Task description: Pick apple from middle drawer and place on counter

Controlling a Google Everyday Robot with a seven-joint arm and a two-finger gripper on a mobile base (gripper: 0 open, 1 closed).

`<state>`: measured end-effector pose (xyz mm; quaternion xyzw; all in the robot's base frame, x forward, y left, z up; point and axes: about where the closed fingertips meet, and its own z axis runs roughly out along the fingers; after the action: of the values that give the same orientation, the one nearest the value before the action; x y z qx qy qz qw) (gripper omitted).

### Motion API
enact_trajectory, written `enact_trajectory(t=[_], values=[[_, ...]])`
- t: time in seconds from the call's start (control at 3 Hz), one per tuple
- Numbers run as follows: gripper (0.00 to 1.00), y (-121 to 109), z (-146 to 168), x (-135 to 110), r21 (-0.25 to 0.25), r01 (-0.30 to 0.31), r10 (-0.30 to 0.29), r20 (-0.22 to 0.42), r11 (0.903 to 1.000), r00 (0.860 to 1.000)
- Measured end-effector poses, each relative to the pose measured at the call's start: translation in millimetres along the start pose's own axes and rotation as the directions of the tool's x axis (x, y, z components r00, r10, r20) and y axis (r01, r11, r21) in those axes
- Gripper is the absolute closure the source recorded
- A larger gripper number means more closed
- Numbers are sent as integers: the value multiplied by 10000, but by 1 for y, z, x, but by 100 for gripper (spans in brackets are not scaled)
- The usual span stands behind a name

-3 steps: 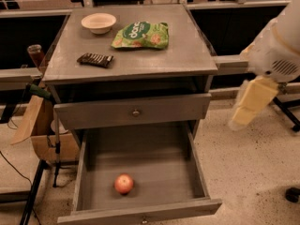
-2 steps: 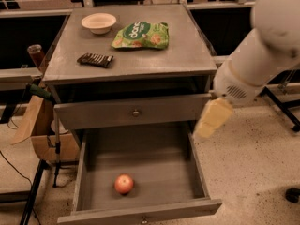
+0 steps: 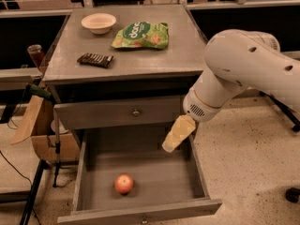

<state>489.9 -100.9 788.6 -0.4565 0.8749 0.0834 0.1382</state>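
The red-orange apple (image 3: 123, 183) lies on the bare grey floor of the open middle drawer (image 3: 93, 172), towards its front left. The counter (image 3: 178, 55) is the grey top of the cabinet above. My gripper (image 3: 177, 134) hangs from the white arm at the drawer's right side, above its back right part. It is up and to the right of the apple and does not touch it. Nothing shows in it.
On the counter lie a white bowl (image 3: 98, 22), a green snack bag (image 3: 140, 35) and a dark bar (image 3: 95, 59). The closed upper drawer (image 3: 119, 112) sits just above. A cardboard box (image 3: 40, 125) and a stand are at the left.
The arm has swung in from the right, bringing the gripper leftward and down over the open drawer's right side. The apple has not moved.
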Motion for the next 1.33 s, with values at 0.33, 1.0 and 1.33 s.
enact_trajectory(t=[0.33, 1.0, 1.33], values=[[0, 0, 0, 0, 0, 0, 0, 0, 10000, 10000], [0, 8, 82, -28, -872, -1584, 1563, -308, 9835, 9872], [0, 18, 164, -45, -1718, -3296, 3203, -800, 9284, 9439]])
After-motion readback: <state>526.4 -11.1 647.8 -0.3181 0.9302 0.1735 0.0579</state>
